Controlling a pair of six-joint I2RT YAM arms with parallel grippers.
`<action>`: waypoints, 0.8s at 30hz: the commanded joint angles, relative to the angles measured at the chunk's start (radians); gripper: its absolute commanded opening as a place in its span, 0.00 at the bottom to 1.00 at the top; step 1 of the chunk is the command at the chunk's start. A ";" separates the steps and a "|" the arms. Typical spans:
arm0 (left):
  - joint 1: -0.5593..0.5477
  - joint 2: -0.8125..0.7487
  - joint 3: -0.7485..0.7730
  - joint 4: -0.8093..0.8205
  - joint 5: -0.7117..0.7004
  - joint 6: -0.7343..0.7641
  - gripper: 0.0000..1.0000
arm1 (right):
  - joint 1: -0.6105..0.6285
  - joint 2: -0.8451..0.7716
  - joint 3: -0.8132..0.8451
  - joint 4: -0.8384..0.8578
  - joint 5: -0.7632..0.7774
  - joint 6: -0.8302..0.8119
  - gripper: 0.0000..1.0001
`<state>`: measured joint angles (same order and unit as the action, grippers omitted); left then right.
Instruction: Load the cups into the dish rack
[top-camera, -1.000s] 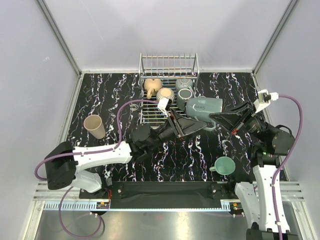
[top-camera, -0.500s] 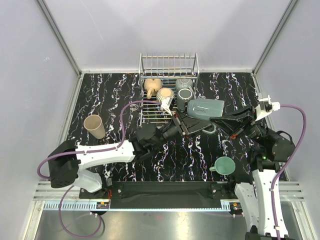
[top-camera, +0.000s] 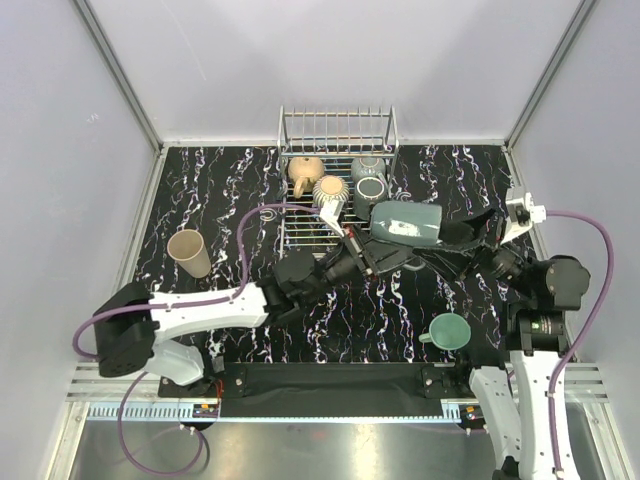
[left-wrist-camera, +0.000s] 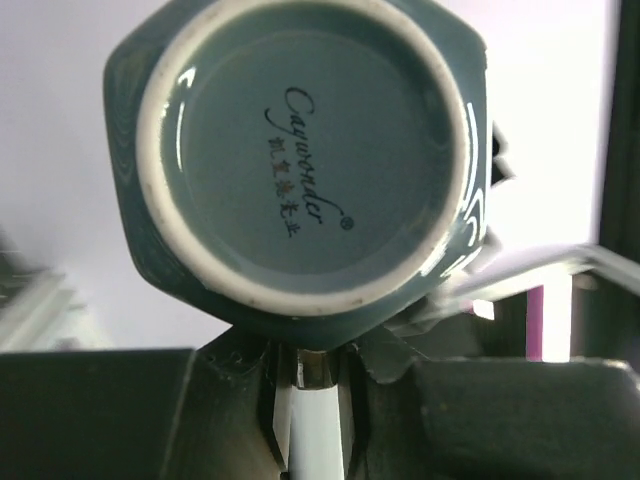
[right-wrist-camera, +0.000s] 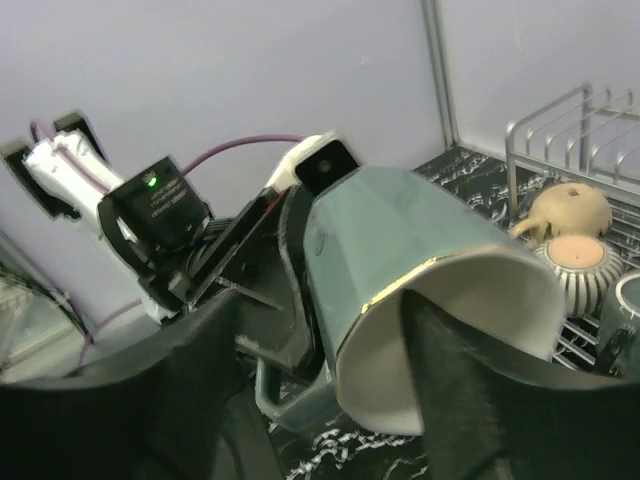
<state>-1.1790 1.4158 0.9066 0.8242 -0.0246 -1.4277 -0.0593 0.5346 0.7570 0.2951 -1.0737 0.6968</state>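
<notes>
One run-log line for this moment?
left gripper: holds teal mug aloft | right gripper: open at rim | dish rack: mug not loaded

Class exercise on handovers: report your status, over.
Left jaws shut on teal mug, by its handle. Right jaws straddle its rim, grip unclear. Mug in air at dish rack right front corner; cups and a teapot sit inside.

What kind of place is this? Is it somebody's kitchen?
Probably a robot test booth, not a home kitchen: plain white walls close in one marbled table, two robot arms are bolted at its near edge, and only a dish rack, some cups and a teapot are kitchen things.
</notes>
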 joint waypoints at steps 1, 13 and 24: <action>0.004 -0.147 -0.018 -0.003 -0.115 0.200 0.00 | 0.012 0.013 0.091 -0.334 0.116 -0.153 0.80; 0.141 -0.342 0.132 -0.936 -0.451 0.806 0.00 | 0.012 0.172 0.209 -0.781 0.544 -0.201 0.98; 0.430 -0.178 0.184 -1.080 -0.313 1.003 0.00 | 0.012 0.287 0.372 -0.953 0.592 -0.218 0.88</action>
<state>-0.7677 1.2297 1.0157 -0.3187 -0.3279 -0.5198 -0.0521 0.8089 1.0397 -0.6010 -0.5201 0.5095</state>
